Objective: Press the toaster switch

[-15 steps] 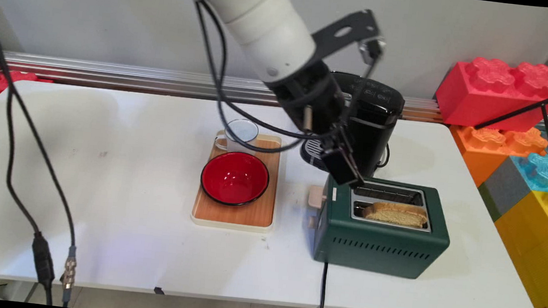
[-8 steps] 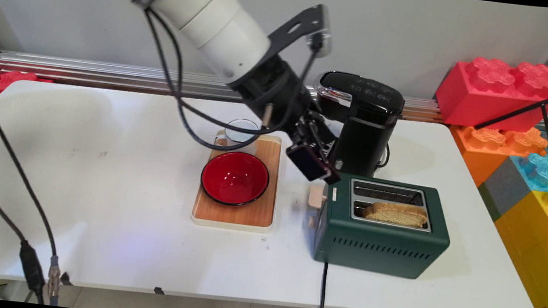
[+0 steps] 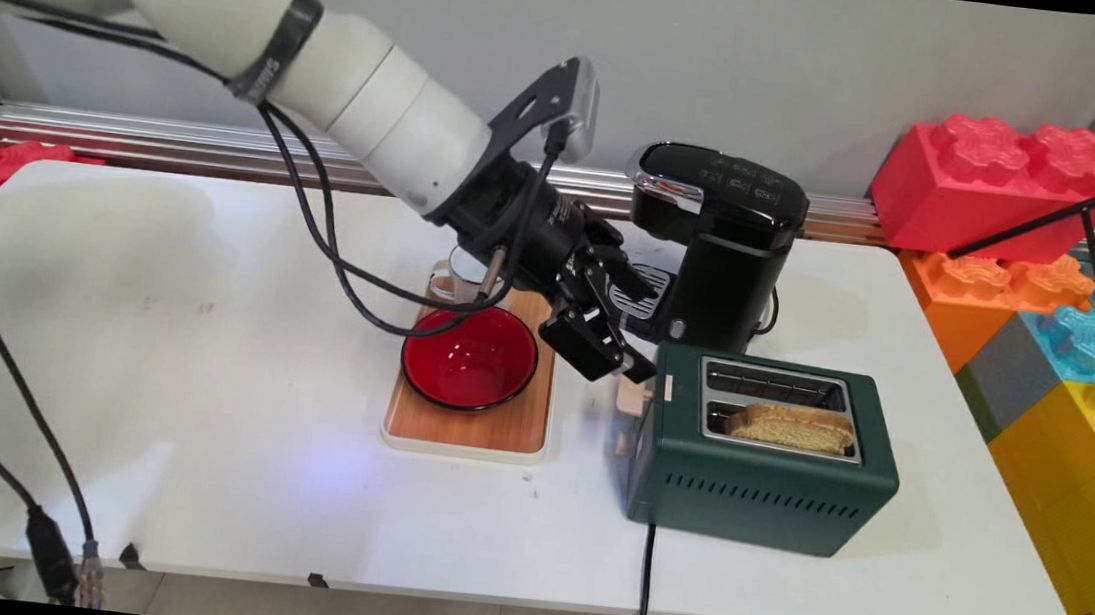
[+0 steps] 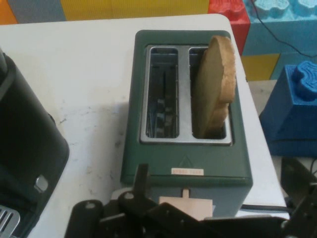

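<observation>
Main view, jaws point(image 3: 624, 364) (state unclear) beside toaster point(image 3: 764, 454) lever end, near tray point(image 3: 471, 428) edge.

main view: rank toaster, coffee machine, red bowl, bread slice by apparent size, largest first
1. Dark green two-slot toaster.
2. Black coffee machine: close to the toaster, but it stands farther back and the arm hides part of it, so the top two are unsure.
3. Glossy red bowl.
4. Tan bread slice, partly sunk in its slot.
</observation>
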Controlling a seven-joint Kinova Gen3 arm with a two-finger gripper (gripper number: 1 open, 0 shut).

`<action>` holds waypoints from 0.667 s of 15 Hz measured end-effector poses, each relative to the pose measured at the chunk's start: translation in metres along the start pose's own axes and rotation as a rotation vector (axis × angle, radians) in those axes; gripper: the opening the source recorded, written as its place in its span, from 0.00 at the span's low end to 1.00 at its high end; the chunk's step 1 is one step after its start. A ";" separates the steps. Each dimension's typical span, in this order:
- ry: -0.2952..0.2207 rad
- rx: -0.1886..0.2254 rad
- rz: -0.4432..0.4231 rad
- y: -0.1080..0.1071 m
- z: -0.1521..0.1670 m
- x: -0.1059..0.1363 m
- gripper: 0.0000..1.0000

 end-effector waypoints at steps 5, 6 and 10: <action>0.040 0.001 0.021 -0.004 0.007 -0.018 0.00; 0.046 0.001 0.023 -0.005 0.008 -0.021 0.00; 0.073 0.001 0.025 -0.008 0.011 -0.032 0.00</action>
